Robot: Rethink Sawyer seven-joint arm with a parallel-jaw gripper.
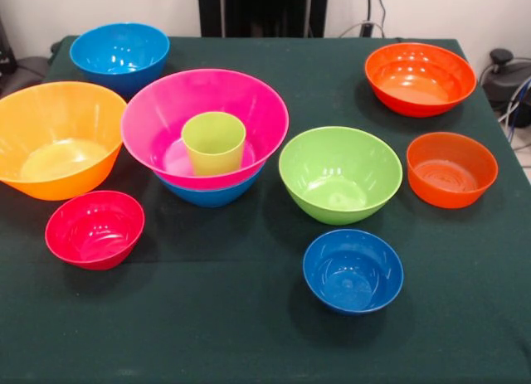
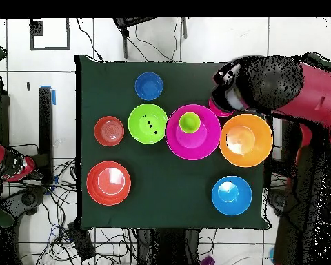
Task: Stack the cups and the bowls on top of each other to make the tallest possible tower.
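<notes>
Three pieces stacked — lime cup [image 1: 214, 141] in pink bowl [image 1: 158, 110], on a blue bowl [image 1: 209, 193]; arm [image 2: 278, 83] over the bench [image 1: 249, 334] edge, jaws' state hidden.

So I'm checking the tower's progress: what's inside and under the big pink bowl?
Inside the pink bowl stands the lime cup, upright and empty. Beneath it a blue bowl shows only its lower outer side; its inside is covered.

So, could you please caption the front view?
Lime cup in pink bowl atop blue bowl; loose bowls around.
</notes>
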